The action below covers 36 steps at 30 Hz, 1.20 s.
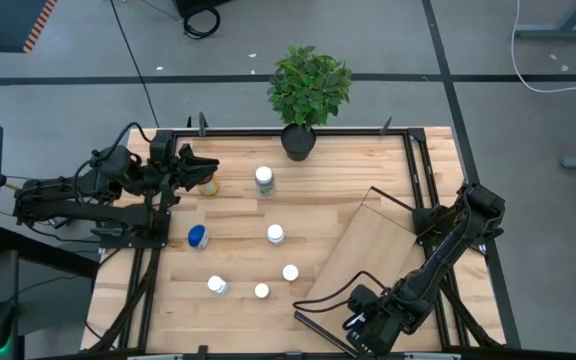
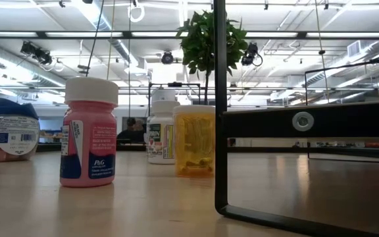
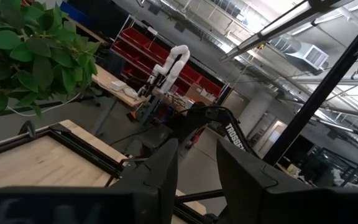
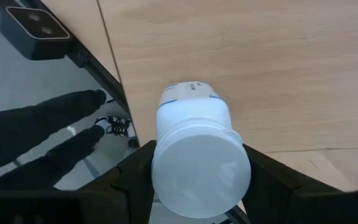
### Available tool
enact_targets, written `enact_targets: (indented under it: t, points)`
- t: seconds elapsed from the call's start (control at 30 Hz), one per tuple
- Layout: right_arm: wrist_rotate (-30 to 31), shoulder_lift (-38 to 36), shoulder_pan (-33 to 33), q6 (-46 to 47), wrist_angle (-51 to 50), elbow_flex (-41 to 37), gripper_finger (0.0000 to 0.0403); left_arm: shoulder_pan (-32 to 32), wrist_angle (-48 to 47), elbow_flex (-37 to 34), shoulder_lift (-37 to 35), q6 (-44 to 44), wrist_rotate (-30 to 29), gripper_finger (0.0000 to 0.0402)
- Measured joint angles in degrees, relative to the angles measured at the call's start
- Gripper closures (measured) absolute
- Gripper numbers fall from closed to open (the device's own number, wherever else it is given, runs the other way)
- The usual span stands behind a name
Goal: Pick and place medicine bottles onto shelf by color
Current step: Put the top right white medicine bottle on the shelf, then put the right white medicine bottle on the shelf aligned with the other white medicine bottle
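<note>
Right end effector (image 4: pixel 197 186) is clamped on a white-capped bottle (image 4: pixel 197 149), dark fingers on either side of the body just under the cap. It hangs over the near corner of the shelf (image 1: pixel 368 250), a light-wood board with dark trim lying angled on the right of the worktop (image 1: pixel 238 215).

Left end effector (image 1: pixel 203 175) sits at the far left, well above an amber bottle (image 1: pixel 209 184). It does not grip that bottle.

Loose on the worktop: a blue-capped bottle (image 1: pixel 197 236) and several white-capped ones (image 1: pixel 275 234), well apart. Potted plant (image 1: pixel 308 90) at the far edge.

Judgement: bottles look light, rigid plastic, smooth-walled, so likely slippery. Best hold is across the round body below the cap. Tall ones may tip when set down.
</note>
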Motion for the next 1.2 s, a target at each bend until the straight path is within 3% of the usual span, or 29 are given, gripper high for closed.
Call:
enact_targets:
  t: [0.47, 0.97, 1.2]
  points:
    - [-0.03, 0.02, 0.0, 1.11, 1.85, 0.3, 0.0127, 0.02, -0.07, 0.0, 0.0, 0.06, -0.02, 0.0261]
    - [-0.5, 0.02, 0.0, 2.0, 1.59, 5.62, 0.0122, 0.02, -1.76, 0.0, 0.04, 0.08, -2.6, 0.0234]
    - [-0.69, 0.02, 0.0, 2.52, -3.88, 8.76, 0.0122, 0.02, -2.93, 0.0, 0.04, 0.08, -2.6, 0.0213]
